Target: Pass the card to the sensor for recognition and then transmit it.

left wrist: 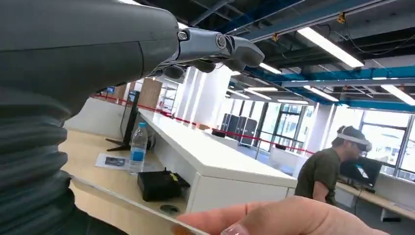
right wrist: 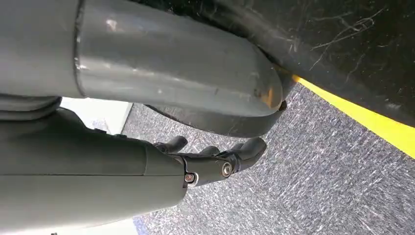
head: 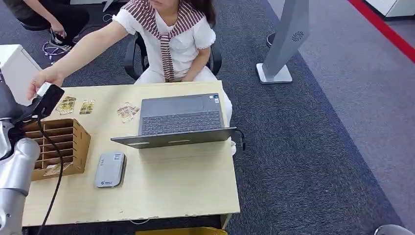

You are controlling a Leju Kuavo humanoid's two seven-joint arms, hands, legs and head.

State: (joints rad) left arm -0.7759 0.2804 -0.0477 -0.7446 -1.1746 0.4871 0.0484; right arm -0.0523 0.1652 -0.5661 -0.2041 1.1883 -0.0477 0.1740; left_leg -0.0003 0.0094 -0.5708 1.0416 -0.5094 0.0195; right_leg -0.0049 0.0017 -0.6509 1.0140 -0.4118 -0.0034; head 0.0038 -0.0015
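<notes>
Right hand (right wrist: pixel 215 159): hangs low beside the robot's body over grey carpet. Fingers loosely curled, apart, nothing in them. Well away from the work.

Left arm: raised at the near-left corner of the table (head: pixel 186 181), a black cable trailing down from it.

Left hand (head: pixel 46 100): lifted above the table's far-left corner, over the box (head: pixel 61 147). In the wrist view its fingers (left wrist: pixel 215 46) reach forward, slightly bent. No card can be made out between them; the hand is open and holds nothing.

Reader (head: pixel 110 169): small grey sensor lying flat on the table, just right of the box, nearer the robot than the laptop (head: pixel 178 122).

Box: wooden, slotted, open-topped; a card-like piece lies in its near compartment.

Cards (head: pixel 66 105): several lie flat on the table beyond the box, in a loose row towards the person's side. Which one is the task's card cannot be told.

Person's hand (head: pixel 41 81): reaches in from the far side and meets the left hand; it appears close against the lens in the left wrist view (left wrist: pixel 274 218).

Key relation: the exchange point lies at the left hand, up and to the far left; the reader lies down and to the right of it. The left hand is by far the nearer to both.

Judgement: a handover stage, either giving or receiving; the view does not settle which.
</notes>
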